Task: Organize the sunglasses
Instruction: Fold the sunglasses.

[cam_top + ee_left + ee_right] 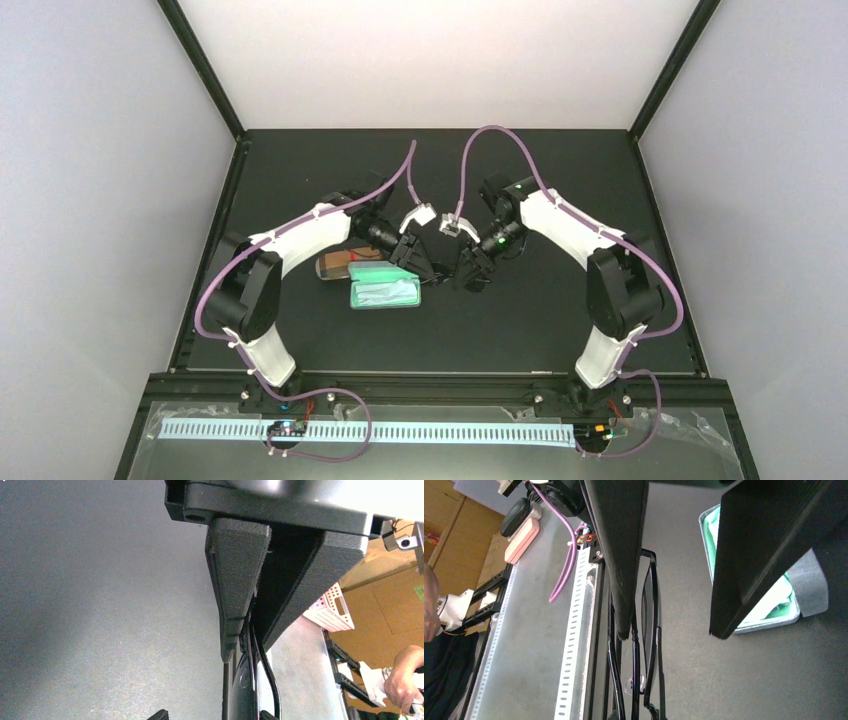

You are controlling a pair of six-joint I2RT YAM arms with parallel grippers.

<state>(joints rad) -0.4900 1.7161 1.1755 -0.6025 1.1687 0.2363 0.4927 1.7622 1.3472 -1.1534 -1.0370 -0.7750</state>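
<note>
Step, by the look of it: passing black sunglasses (pixel 650 625) betw. hands over desk (pixel 734 680), beside open blue-grey case (pixel 774 623). L hand (pixel 250 647): thin temples run betw. fingers. R hand (pixel 671 632): fingers apart, frame against one. Grip can't be told for either. Next needs one firm pinch; thin glossy plastic, prob. slippery.

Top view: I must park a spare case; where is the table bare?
Bare: the far strip of the black table behind left arm and right arm, and the near stretch right of the open blue-grey case. Crowded: the centre, where left gripper and right gripper meet at the black-framed sunglasses beside the tan case.
</note>
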